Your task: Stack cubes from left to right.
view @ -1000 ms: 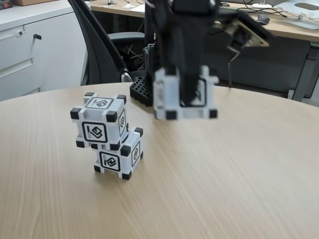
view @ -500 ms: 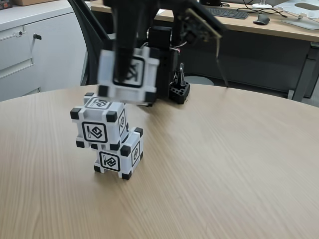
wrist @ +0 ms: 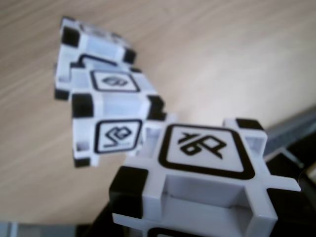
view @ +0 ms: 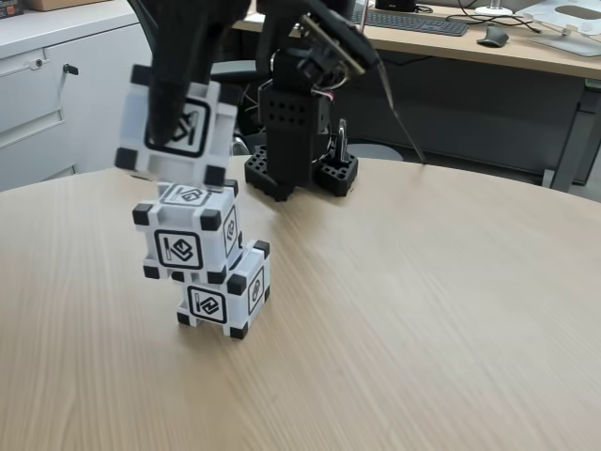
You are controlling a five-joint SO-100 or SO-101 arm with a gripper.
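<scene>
Three white cubes (view: 176,130) (view: 188,237) (view: 225,292) with black corner blocks and black-framed glyphs on each face. Light wood-grain tabletop (view: 423,310). Black arm and gripper (view: 174,103). Black chair (view: 188,103), pale grey cabinet (view: 66,94).

This is an office. In the fixed view a round wood-grain table (view: 423,310) stands in front of a black mesh-backed swivel chair (view: 183,89), with a pale grey cabinet (view: 66,94) of drawers at the left. Behind runs a long desk (view: 526,52) carrying a keyboard (view: 413,21) and a computer mouse (view: 495,36) (some papers lie there too, at the left end), and cables hang down under the desk edge.
</scene>
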